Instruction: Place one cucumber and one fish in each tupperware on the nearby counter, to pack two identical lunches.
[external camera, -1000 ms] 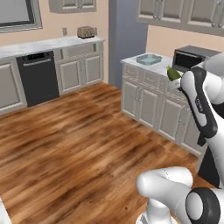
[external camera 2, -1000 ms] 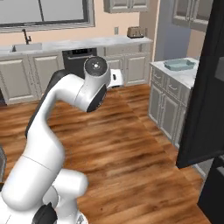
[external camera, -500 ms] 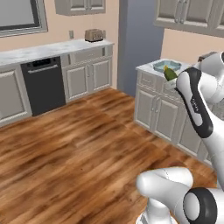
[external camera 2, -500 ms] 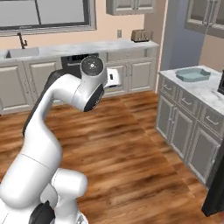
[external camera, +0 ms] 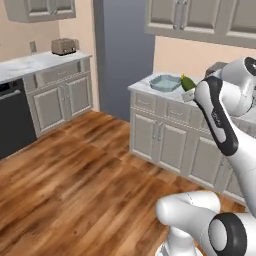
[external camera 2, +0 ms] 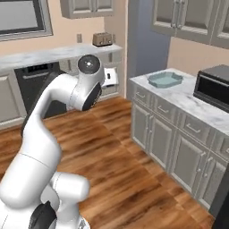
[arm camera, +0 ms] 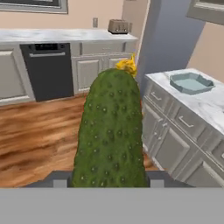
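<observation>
A bumpy green cucumber (arm camera: 110,131) stands gripped between the jaws, their fingertips cut off beneath it. Ahead and to the jaws' right, the pale teal tupperware (arm camera: 190,82) sits on the marbled tabletop (arm camera: 210,105), contents indistinct.

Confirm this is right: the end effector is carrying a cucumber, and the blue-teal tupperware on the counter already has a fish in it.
Not quite. The end effector does carry the cucumber, but the blue-teal tupperware on the counter looks empty, with no fish inside. The hand view shows its bare interior, and the right base view agrees.
</observation>
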Controlling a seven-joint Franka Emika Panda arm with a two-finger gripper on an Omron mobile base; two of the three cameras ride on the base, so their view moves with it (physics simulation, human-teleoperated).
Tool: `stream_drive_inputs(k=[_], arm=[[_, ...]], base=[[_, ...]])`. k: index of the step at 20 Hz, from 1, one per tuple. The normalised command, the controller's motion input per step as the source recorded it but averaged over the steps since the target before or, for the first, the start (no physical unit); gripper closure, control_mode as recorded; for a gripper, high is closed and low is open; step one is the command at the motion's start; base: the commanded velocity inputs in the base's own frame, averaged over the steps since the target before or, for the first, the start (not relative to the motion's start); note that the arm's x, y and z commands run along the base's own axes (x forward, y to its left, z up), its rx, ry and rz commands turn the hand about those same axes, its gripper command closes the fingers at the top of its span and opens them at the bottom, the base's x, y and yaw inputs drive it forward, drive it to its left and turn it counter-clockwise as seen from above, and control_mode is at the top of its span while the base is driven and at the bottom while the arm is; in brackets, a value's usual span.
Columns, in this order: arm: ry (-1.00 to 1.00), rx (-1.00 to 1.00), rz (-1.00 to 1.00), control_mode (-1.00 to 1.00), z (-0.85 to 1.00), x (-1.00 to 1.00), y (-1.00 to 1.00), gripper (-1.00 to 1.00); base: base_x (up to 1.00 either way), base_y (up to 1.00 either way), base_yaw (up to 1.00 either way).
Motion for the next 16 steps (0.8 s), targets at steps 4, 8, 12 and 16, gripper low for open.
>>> stream_drive_inputs(k=[4,8,12,16], arm=[[0.00,0.00,0.00,1.00,0.00,0.00,0.00,1.00],[0.00,0.00,0.00,1.00,0.00,0.00,0.00,1.00],[0.00,0.00,0.00,1.00,0.00,0.00,0.00,1.00],[0.00,0.00,0.00,1.00,0.00,0.00,0.00,1.00]], base=[[0.72,0.10,-0.63],[0.56,0.55,-0.74],[0.59,0.67,-0.81],[0.62,0.70,-0.76]])
